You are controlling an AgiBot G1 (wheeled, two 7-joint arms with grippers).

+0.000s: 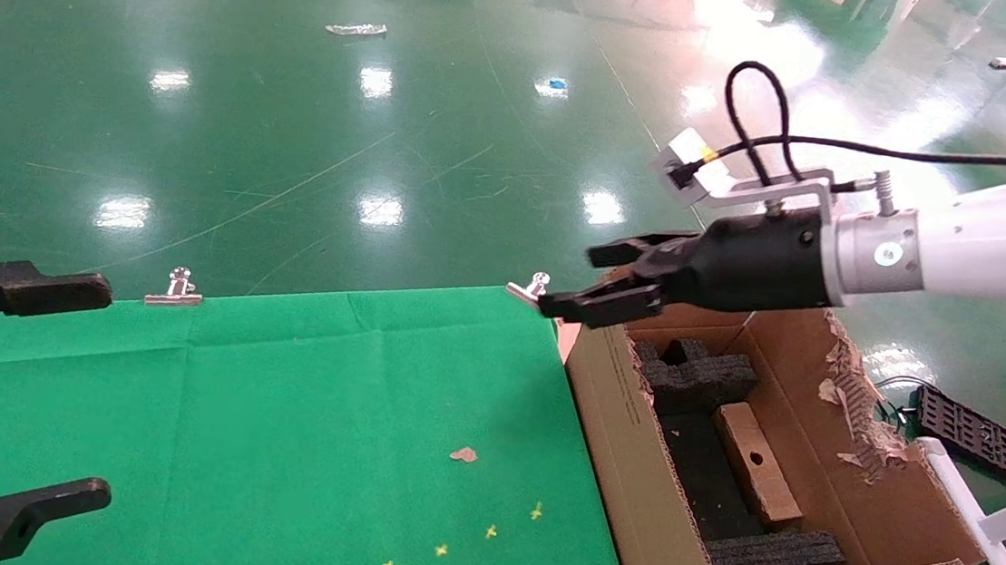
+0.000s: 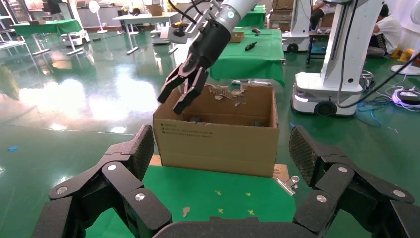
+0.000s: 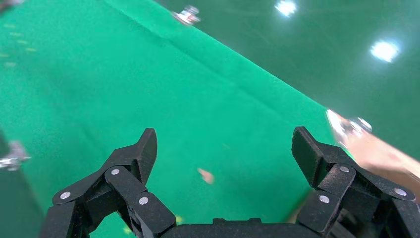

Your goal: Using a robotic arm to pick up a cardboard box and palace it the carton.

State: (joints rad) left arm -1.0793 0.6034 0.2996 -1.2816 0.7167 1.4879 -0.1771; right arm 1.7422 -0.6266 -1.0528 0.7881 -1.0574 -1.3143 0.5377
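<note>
One cardboard box (image 1: 757,464) lies inside one carton (image 1: 632,476), between two foam blocks (image 1: 695,372). The robotic arm's right gripper (image 1: 599,282) hovers above the carton's far corner, jaws spread, empty. The left gripper (image 1: 20,386) waits wide open over the green cloth (image 1: 273,408).

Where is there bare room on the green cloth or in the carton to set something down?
The green cloth is bare between the left gripper and the large brown corrugated carton, apart from a small scrap. Inside, it is crowded: black foam blocks and the small flat cardboard box. The open right gripper hovers over its corner.
</note>
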